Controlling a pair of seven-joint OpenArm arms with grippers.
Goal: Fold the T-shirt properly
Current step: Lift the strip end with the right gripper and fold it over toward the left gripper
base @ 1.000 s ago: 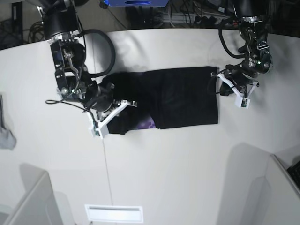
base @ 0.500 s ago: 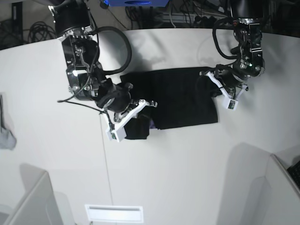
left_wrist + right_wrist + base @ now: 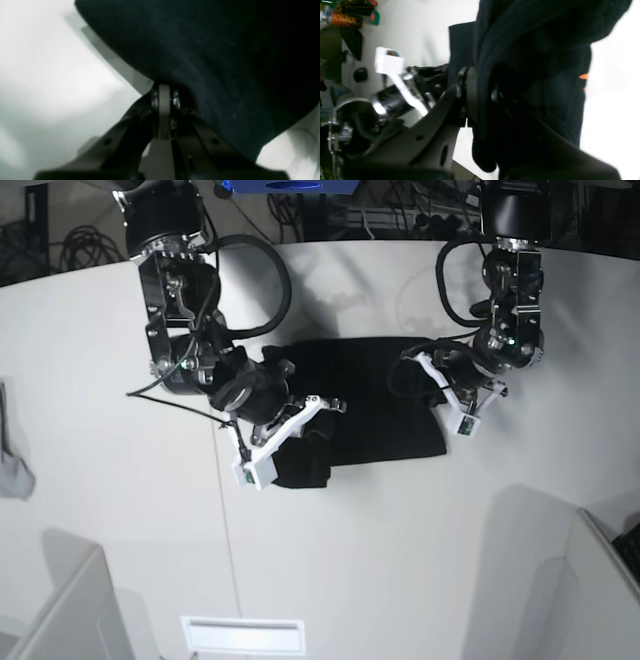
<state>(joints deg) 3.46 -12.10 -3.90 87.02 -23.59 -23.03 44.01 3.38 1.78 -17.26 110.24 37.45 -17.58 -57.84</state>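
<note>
The black T-shirt point(image 3: 375, 405) lies bunched on the white table point(image 3: 120, 510), folded in from both ends. My left gripper point(image 3: 418, 368) is at its right end, and the left wrist view shows it point(image 3: 163, 91) shut on a fold of the black cloth point(image 3: 212, 50). My right gripper point(image 3: 325, 408) is over the shirt's left part, and the right wrist view shows it point(image 3: 480, 95) shut on hanging black cloth point(image 3: 545, 37). A small orange bit of the print point(image 3: 583, 76) shows there.
A small grey cloth point(image 3: 12, 472) lies at the table's left edge. A white rectangular slot point(image 3: 243, 635) sits near the front edge. Grey partitions stand at the lower left point(image 3: 60, 610) and lower right point(image 3: 590, 580). Cables and boxes lie behind the table.
Both grippers have moved toward the middle of the table, each carrying its end of the shirt. The shirt now spans less width and the purple print no longer shows in the base view.
</note>
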